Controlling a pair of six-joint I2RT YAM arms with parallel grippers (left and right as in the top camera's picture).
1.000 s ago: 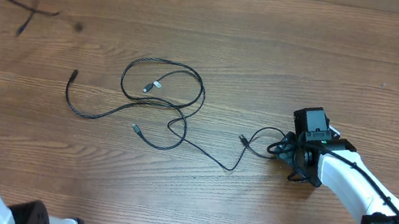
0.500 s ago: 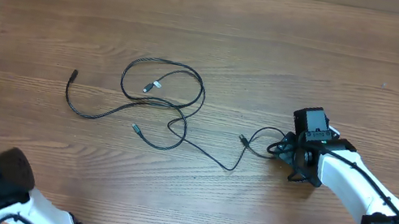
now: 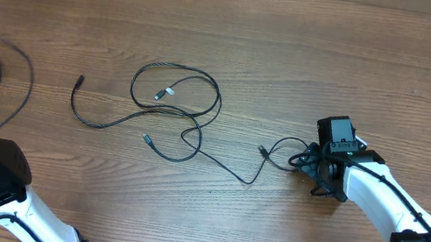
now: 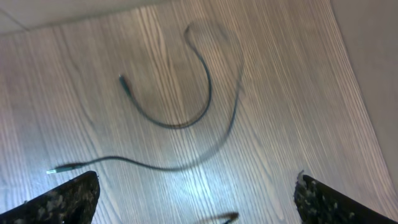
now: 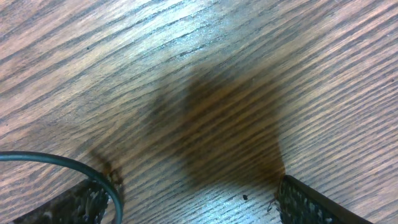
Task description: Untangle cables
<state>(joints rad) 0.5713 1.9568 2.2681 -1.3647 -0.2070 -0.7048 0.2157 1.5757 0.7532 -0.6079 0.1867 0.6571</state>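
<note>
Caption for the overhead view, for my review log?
Black cables looped across the wooden table; right gripper poised at their rightmost loop.

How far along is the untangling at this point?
Early, it seems. Done: one loose cable lies alone below the open left gripper. In hand: the right gripper sits low on the table, fingers open, with a cable strand passing beside one finger, not clamped. Left: the central loops cross each other and trail toward the right gripper.
</note>
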